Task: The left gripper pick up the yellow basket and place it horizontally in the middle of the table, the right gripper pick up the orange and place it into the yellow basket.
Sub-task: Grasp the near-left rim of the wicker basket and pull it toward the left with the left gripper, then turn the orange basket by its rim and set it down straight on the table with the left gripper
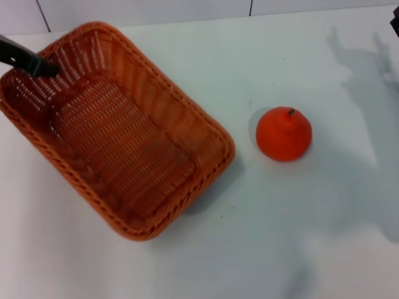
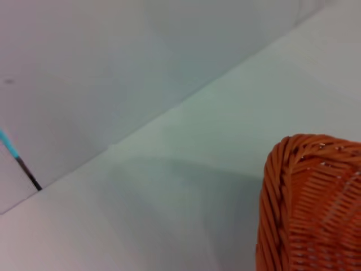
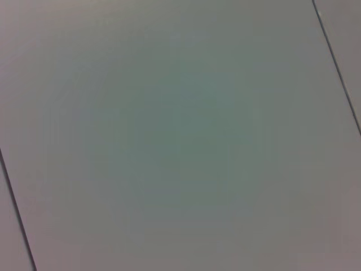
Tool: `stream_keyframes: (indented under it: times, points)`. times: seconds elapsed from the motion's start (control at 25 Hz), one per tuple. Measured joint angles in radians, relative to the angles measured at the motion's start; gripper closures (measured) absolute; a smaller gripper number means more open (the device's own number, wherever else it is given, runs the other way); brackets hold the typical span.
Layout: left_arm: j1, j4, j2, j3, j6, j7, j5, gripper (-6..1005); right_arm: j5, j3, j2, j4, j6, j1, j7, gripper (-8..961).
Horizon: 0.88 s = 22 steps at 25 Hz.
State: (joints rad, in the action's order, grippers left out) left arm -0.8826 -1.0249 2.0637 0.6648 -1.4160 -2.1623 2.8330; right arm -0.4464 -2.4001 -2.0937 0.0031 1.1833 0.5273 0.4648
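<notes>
Basket placement is the step in hand, judging by the layout. Nearest the robot is bare white table (image 1: pixel 262 249); beyond it the yellow basket (image 1: pixel 118 134) sits left of centre, skewed diagonally, one long side running from near-centre out to far-left. It's empty, the weave visible through to the floor. The orange (image 1: pixel 283 134) rests on the table to the basket's right, near but apart from it, stem up. At the basket's far-left corner the left gripper (image 1: pixel 37 64) reaches in over the braided rim; only a slim black tip shows, so whether its fingers are clamped on the rim or spread, cannot tell. Left wrist view shows just a rim corner (image 2: pixel 316 203) against table and wall. To do this well: confirm a firm pinch on the rim wall before moving, lift only slightly, rotate so the long sides run left-right, shift toward centre, and stop short of the orange so it isn't knocked rolling. Right gripper (image 1: pixel 395 22) is barely in frame at the far right edge, parked; finger state not visible.
</notes>
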Motion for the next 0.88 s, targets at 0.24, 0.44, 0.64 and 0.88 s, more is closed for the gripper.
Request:
stream_keyframes:
  times: [0.24, 0.44, 0.64, 0.88]
  points:
    - [0.002, -0.048, -0.001, -0.078, -0.033, -0.078, -0.048, 785, -0.002, 0.004, -0.001, 0.001, -0.001, 0.005, 0.0, 11]
    - [0.006, -0.054, -0.011, -0.158, -0.032, -0.143, -0.078, 811, -0.003, 0.005, -0.002, 0.002, -0.001, 0.007, 0.0, 11]
    - [0.035, -0.07, -0.016, -0.236, -0.024, -0.186, -0.137, 829, -0.001, 0.004, -0.002, 0.002, -0.017, 0.007, 0.0, 11]
    - [0.108, -0.082, -0.017, -0.281, 0.008, -0.249, -0.256, 827, 0.0, 0.002, -0.002, 0.003, -0.024, 0.009, 0.0, 11]
